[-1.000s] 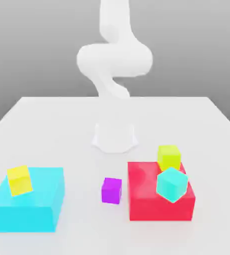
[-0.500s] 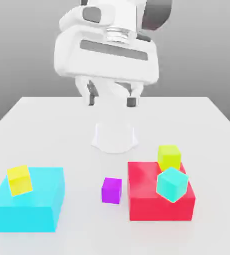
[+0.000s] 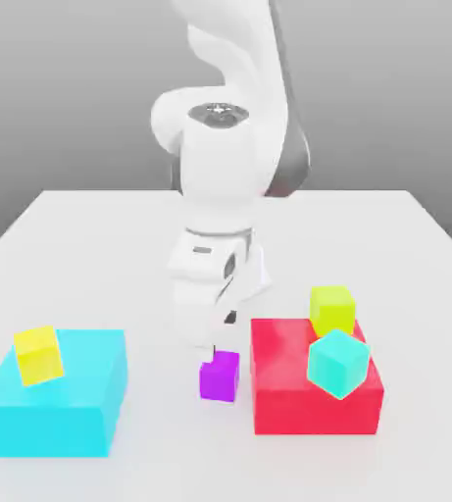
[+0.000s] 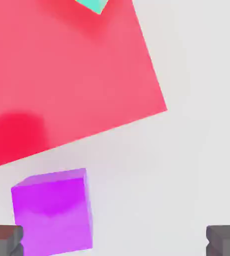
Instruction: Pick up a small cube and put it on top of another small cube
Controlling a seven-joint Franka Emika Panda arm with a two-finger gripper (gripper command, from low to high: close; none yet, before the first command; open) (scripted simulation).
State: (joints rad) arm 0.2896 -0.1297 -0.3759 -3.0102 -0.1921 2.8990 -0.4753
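- The small plain purple-magenta cube (image 3: pixel 220 376) sits on the flat white counter (image 3: pixel 92 255), in the gap between the two big blocks and much nearer the red one.
- In the exterior view, the big red block (image 3: pixel 313 397) lies at the purple cube's 3 o'clock, just beside it but apart; the big cyan block (image 3: pixel 58 412) lies at its 9 o'clock, well apart.
- A small yellow cube (image 3: pixel 332 310) rests at the far edge of the red block, and a small teal cube (image 3: pixel 338 364), turned on an angle, rests on the red block's top nearer the front.
- Another small yellow cube (image 3: pixel 39 354) sits tilted on the cyan block's top, toward its far left corner.
- The white robot arm (image 3: pixel 225 167) bends down from 12 o'clock, its wrist pointing downward just above the purple cube.
- The gripper (image 4: pixel 115 240) has its two dark fingertips (image 4: pixel 5 239) spread as wide as they go and has hold of nothing; in the hand view the purple cube (image 4: pixel 54 212) lies just inside one fingertip, off-centre between them.
- In the hand view, the red block's top (image 4: pixel 67 75) lies close beyond the purple cube, with a strip of bare counter between.
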